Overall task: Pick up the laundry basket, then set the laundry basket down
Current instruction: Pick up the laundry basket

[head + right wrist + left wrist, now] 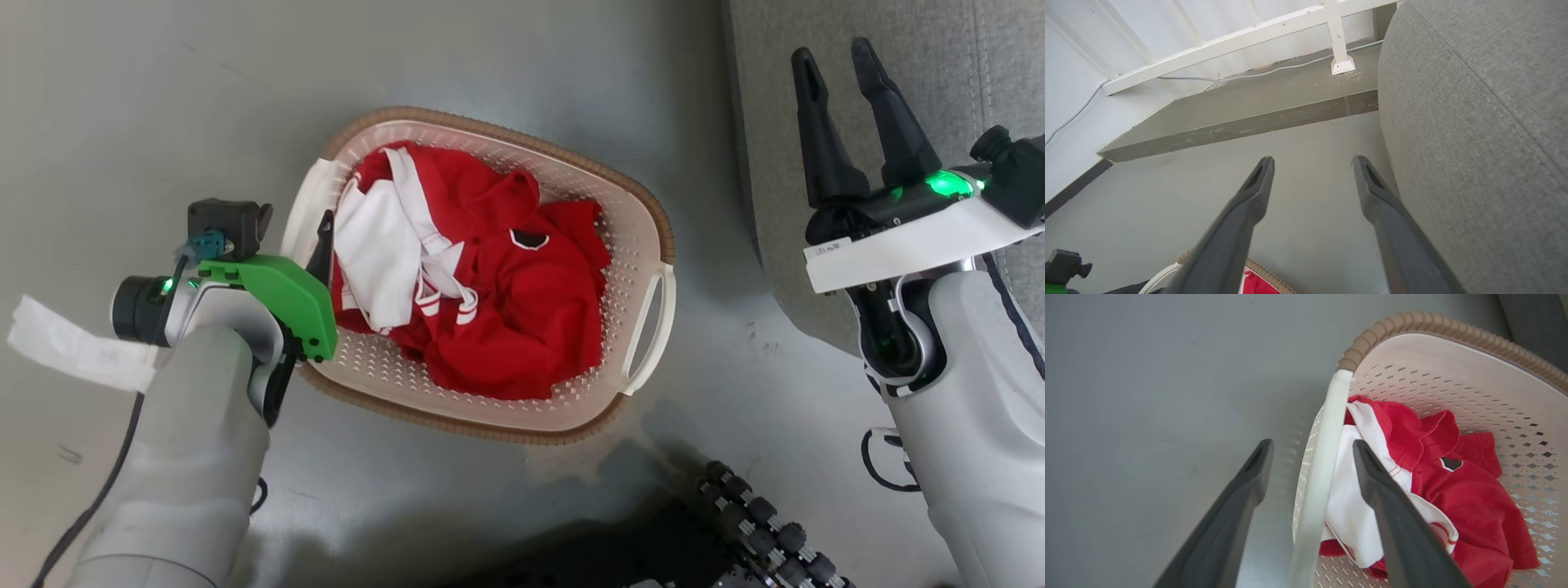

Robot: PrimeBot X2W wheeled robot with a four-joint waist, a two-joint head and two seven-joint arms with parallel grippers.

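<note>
Spread wide, the left gripper [1311, 444] is straddling the cream perforated plastic laundry basket's [490, 131] white loop handle [1323, 469]; closing squarely mid-handle is looking wisest before lifting.

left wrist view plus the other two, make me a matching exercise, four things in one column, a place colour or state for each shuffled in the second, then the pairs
Column 1
1. left gripper
2. right gripper
3. laundry basket
4. red and white clothes

Column 2
A. cream, brown rim
B. open, beside grey upholstery
C. open, one finger on each side of the white handle
D. heaped inside the basket

Pairs: 1-C, 2-B, 3-A, 4-D
</note>
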